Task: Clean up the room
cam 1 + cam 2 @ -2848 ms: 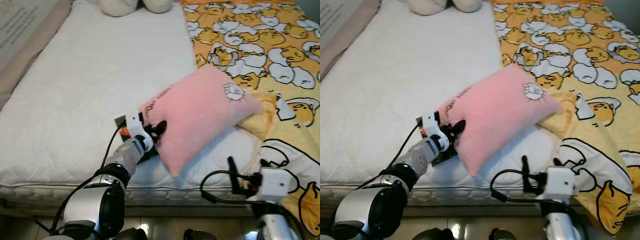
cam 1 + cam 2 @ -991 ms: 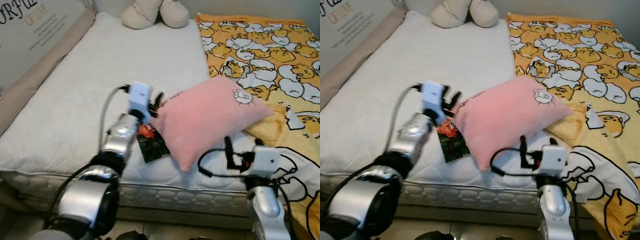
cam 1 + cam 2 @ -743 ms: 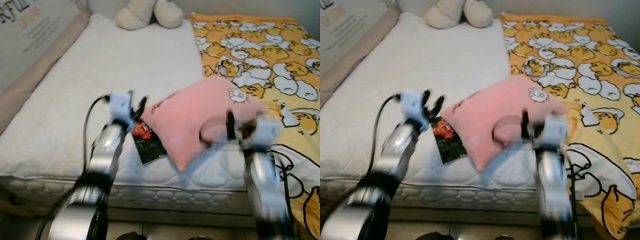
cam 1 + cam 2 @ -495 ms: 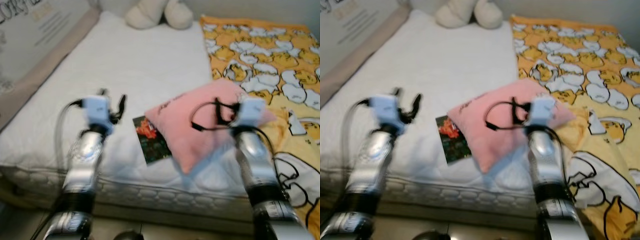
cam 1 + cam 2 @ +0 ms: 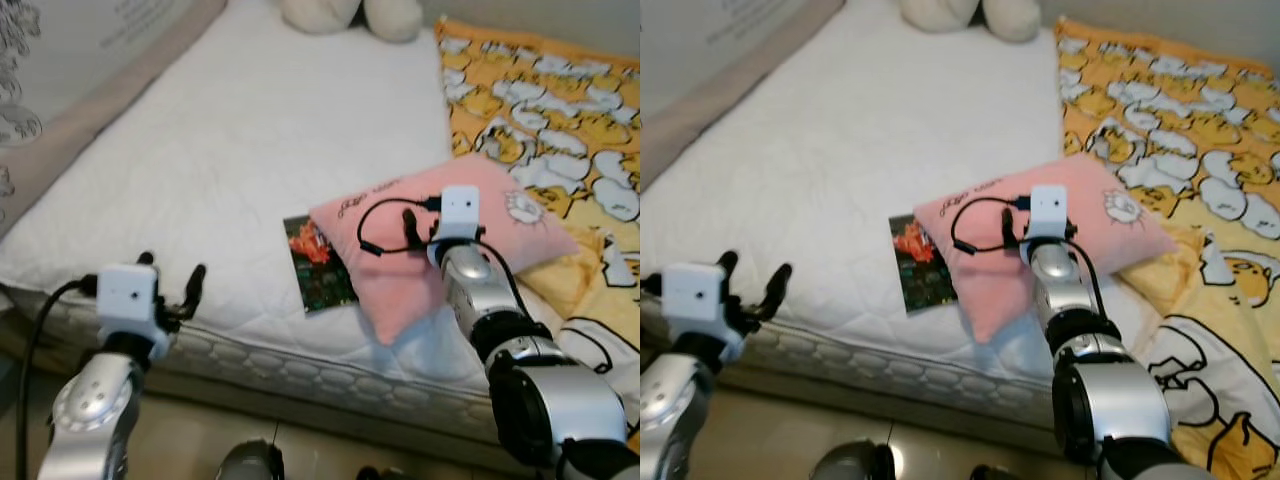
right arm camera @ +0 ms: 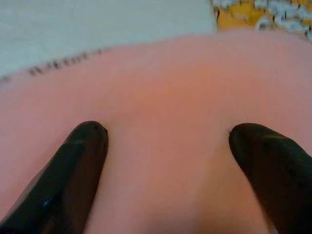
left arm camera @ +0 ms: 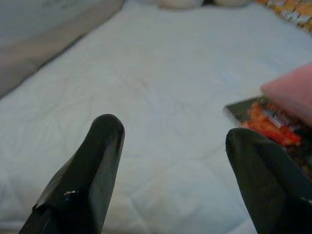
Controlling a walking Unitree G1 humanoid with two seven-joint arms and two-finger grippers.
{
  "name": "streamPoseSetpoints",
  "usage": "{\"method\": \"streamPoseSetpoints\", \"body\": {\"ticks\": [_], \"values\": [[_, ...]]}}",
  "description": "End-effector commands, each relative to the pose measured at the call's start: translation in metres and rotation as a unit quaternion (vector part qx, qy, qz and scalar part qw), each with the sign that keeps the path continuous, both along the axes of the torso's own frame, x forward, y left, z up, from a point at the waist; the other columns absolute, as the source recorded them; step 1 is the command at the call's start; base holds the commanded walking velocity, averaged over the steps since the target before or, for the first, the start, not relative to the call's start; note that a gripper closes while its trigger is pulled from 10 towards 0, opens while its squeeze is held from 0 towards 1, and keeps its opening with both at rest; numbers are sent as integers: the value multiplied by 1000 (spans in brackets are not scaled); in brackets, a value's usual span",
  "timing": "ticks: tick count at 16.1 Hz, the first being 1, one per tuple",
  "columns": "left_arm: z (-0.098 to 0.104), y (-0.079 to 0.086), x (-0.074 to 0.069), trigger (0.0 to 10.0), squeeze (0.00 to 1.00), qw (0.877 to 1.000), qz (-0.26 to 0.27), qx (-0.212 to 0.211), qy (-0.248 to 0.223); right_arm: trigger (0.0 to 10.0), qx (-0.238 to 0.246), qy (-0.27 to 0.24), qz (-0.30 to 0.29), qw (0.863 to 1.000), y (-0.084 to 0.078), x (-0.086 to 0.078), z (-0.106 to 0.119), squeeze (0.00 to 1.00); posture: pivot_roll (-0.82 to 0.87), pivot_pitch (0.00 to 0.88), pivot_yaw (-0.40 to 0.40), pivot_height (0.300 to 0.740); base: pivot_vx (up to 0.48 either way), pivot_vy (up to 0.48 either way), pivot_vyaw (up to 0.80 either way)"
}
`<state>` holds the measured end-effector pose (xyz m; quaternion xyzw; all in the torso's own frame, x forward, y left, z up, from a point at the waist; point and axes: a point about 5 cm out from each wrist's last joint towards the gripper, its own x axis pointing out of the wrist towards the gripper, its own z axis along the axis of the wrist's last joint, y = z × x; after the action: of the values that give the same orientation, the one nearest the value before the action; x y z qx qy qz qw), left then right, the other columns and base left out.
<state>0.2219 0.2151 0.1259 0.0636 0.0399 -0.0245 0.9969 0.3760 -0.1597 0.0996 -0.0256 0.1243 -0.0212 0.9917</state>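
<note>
A pink pillow (image 5: 470,250) lies on the white mattress (image 5: 250,130), half over the edge of a yellow patterned blanket (image 5: 560,110). A small picture book (image 5: 318,262) lies flat, tucked under the pillow's left corner. My right gripper (image 5: 435,222) reaches onto the pillow's top. In the right wrist view it (image 6: 168,131) is open, with both fingertips against the pink fabric. My left gripper (image 5: 172,266) hangs open and empty at the bed's front left edge, well short of the book (image 7: 273,122).
A cream plush toy (image 5: 350,15) sits at the head of the bed. A beige padded border (image 5: 90,110) runs along the bed's left side. Quilted mattress edge (image 5: 330,375) and tiled floor (image 5: 300,450) lie just below me.
My left gripper has drawn back from the pillow and book to the bed's front left edge. The right arm has reached onto the pillow. The camera has shifted too.
</note>
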Motion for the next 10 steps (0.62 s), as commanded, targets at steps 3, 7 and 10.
{"method": "streamPoseSetpoints", "body": {"ticks": [3, 7, 10], "values": [[11, -6, -5, 10000, 0, 1000, -2, -2, 12, 0, 70, 76, 0, 995, 5, -9, -23, 0, 381, 200, -51, 740, 0, 0, 0], [9, -16, 2, 10000, 0, 999, -27, 3, 22, 0, 88, 112, -1, 990, 4, -15, -34, 0, 343, 192, -33, 740, 0, 0, 0], [12, -16, 11, 10000, 0, 999, -28, 0, 28, 0, 94, 112, -5, 989, -2, -16, -34, 0, 322, 180, -15, 740, 0, 0, 0]]}}
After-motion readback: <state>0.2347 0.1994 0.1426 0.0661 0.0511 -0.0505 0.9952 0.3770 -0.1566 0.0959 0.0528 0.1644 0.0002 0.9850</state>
